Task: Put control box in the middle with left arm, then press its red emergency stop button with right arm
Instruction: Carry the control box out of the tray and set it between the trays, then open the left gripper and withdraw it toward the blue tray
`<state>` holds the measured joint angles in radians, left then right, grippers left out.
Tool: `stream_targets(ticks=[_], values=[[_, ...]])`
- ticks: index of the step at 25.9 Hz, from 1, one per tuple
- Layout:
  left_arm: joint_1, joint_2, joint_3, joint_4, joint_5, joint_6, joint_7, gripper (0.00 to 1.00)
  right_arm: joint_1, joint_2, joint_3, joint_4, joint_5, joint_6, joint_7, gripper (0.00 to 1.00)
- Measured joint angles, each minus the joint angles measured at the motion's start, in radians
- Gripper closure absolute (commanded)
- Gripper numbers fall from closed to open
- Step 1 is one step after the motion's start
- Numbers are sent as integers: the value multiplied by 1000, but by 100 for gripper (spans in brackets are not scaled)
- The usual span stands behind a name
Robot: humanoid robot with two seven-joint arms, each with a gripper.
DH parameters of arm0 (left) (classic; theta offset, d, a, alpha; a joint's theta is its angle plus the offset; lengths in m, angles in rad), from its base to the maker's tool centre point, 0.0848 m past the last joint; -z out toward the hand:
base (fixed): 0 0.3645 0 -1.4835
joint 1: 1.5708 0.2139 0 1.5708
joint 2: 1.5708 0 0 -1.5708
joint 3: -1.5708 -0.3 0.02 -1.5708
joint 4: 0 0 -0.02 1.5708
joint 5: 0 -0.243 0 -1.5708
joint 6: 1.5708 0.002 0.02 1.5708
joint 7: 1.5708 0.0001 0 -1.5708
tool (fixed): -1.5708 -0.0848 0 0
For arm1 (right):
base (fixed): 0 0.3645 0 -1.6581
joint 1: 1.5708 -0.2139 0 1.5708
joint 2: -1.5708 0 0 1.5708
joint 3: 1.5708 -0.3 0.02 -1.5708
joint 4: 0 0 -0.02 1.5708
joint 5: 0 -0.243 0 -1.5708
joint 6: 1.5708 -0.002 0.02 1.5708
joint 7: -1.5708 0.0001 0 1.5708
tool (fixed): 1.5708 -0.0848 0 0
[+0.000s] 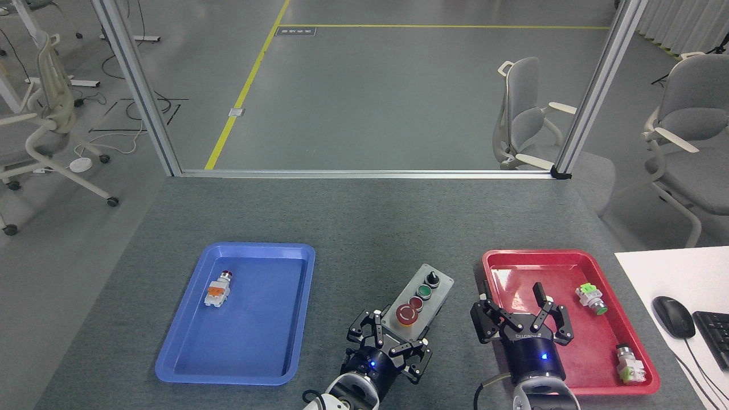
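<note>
The control box (pixel 418 299) is gripped at its near end by the left gripper (pixel 388 345), between the trays, for placement; the right gripper (pixel 521 319) is held open above the red tray (pixel 569 259).

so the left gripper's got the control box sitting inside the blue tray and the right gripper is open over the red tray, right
Not quite. The head view shows the control box on the grey tabletop between the two trays, not inside the blue tray. The rest holds: the left gripper is shut on the box's near end, and the right gripper is open over the red tray.
</note>
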<state>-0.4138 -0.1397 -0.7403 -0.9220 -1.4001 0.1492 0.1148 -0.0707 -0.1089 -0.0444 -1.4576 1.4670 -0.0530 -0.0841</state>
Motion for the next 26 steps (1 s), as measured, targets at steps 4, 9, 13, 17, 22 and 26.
stream_targets(ticks=[4, 9, 13, 17, 22, 26], values=[[0, 0, -19, 7, 2, 1, 0, 70, 0, 0, 0, 0, 0, -1, 0, 3], [0, 0, -26, 12, 2, 3, 0, 30, 0, -1, 0, 0, 0, -3, 5, 3], [0, 0, -27, 12, 3, 19, 0, 8, 0, -2, 0, 0, 1, -4, 2, 3], [-1, 1, -28, 6, 3, 27, 3, 3, 0, -2, 0, 0, 1, -4, -2, 3], [17, 13, -26, -16, 1, 13, 3, 2, 1, 0, -1, 2, 1, -4, -3, 3], [74, 93, -20, -123, 1, -17, 4, 1, 1, 2, -1, 3, 3, -4, -5, 3]])
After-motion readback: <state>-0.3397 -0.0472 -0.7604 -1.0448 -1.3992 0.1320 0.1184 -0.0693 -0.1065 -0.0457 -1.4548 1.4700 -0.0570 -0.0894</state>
